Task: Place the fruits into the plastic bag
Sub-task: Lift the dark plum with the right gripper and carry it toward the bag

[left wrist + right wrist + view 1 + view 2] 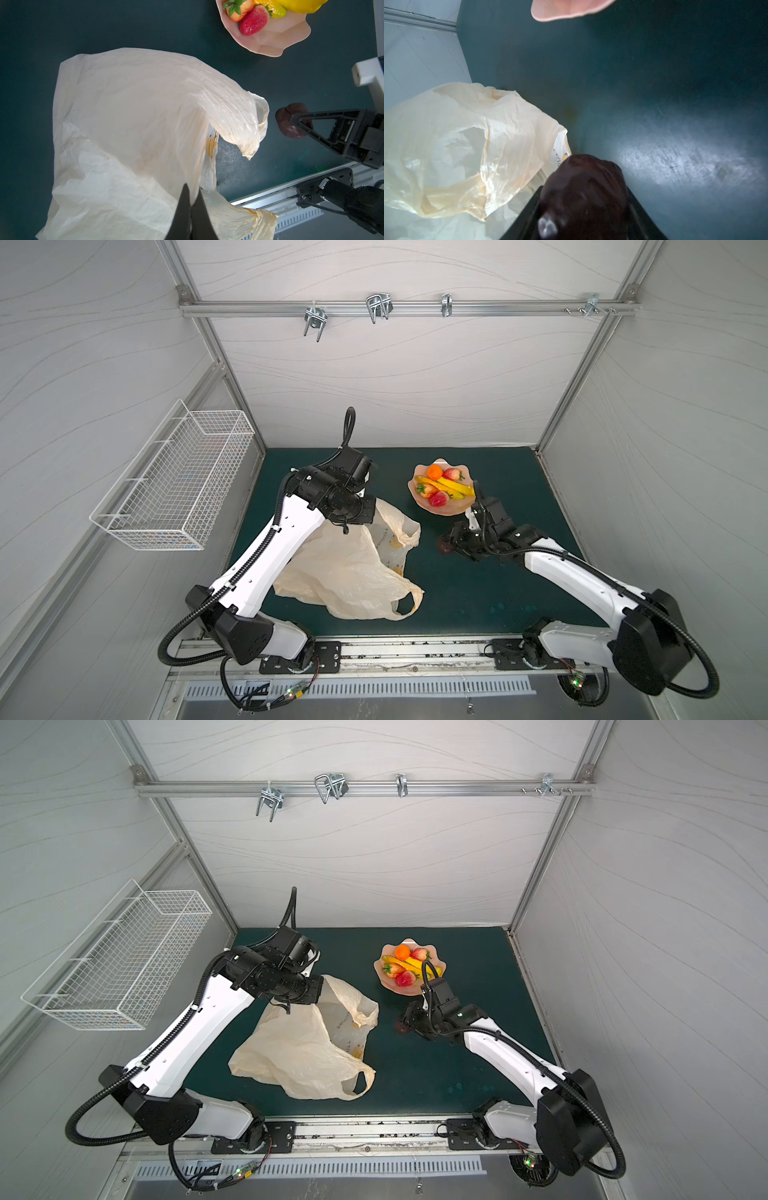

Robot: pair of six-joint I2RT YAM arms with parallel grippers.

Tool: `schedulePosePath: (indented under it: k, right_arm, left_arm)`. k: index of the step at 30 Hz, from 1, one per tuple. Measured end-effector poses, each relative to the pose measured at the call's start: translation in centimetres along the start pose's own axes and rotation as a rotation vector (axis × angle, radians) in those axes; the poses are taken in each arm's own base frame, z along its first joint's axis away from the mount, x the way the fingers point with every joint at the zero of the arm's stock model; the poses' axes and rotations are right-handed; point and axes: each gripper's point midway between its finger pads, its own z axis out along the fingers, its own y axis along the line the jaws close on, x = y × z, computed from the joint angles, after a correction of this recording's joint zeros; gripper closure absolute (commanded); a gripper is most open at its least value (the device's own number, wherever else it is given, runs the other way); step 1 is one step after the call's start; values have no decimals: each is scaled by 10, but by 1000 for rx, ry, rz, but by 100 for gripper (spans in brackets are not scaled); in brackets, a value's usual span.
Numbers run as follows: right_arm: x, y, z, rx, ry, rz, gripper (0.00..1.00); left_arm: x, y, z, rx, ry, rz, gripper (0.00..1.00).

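Gripping the dark brown ball [284, 118], right fingers [322, 114] hang near the plastic bag [128, 116], its rim pinched by left fingers [182, 212].

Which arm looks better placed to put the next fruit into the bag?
Right: the right gripper holds the dark brown ball near the mouth of the plastic bag, while the left gripper is shut on its edge.
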Motion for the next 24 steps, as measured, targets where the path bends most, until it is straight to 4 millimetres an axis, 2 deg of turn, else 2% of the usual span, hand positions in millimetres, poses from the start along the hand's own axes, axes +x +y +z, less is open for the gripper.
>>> schedulePosePath:
  k: [5, 15, 21, 24]
  right_arm:
    - [13, 7, 5, -30, 30, 16, 71]
    - [37, 45, 9, -157, 85, -72, 73]
    - [56, 59, 23, -190, 163, -139, 75]
    - [64, 75, 24, -221, 193, -193, 75]
  left_arm:
    - [1, 0, 1, 2, 3, -2, 100]
    - [1, -3, 2, 18, 7, -9, 100]
    - [2, -6, 1, 32, 12, -16, 100]
    - [2, -7, 2, 37, 15, -19, 100]
